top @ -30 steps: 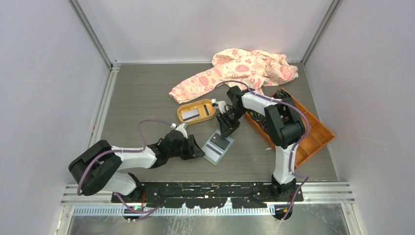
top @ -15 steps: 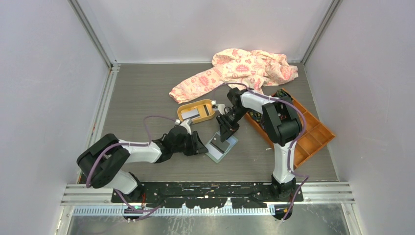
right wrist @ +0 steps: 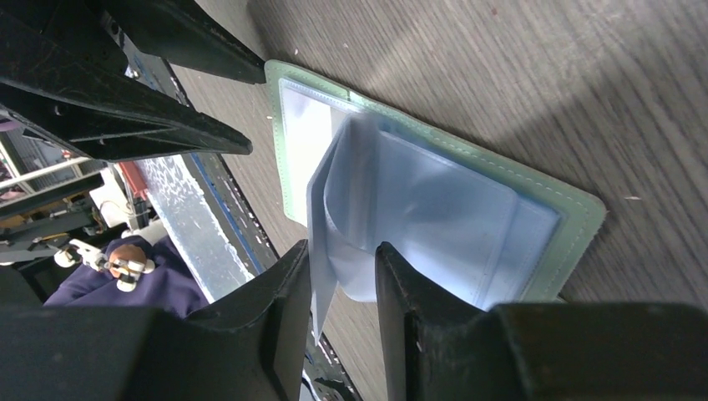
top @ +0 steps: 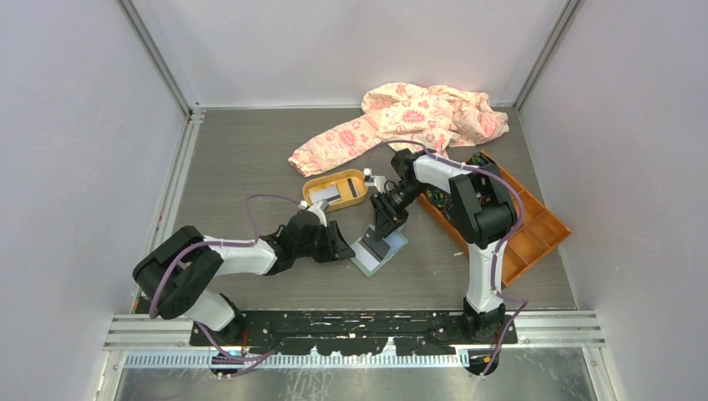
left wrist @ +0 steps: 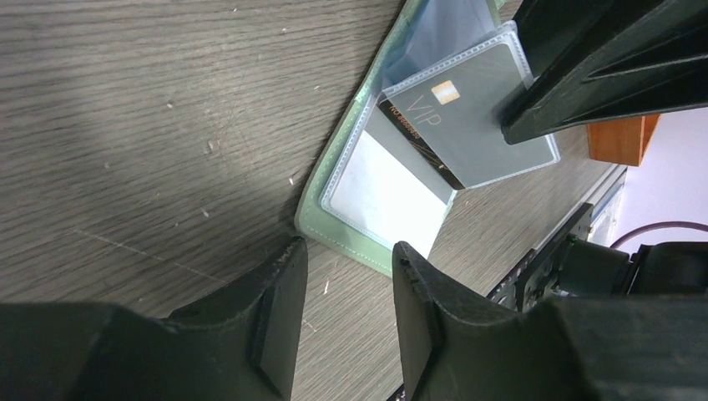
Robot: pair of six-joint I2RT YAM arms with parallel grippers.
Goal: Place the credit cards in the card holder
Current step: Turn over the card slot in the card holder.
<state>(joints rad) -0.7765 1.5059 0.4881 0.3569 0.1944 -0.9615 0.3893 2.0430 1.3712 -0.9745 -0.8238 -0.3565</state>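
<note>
The left gripper (left wrist: 348, 249), jaws spread and empty, has slid up to the near corner of the holder (right wrist: 278, 150) lying open on the table, likely to brace it while the right gripper (right wrist: 341, 251), part-spread astride a sleeve (right wrist: 434, 209), grip unclear, seats the card (left wrist: 467, 117)

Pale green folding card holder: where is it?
Top view: the pale green card holder lies open at the centre of the table, left tool at its left edge, right tool over it, orange oval tray behind.
</note>
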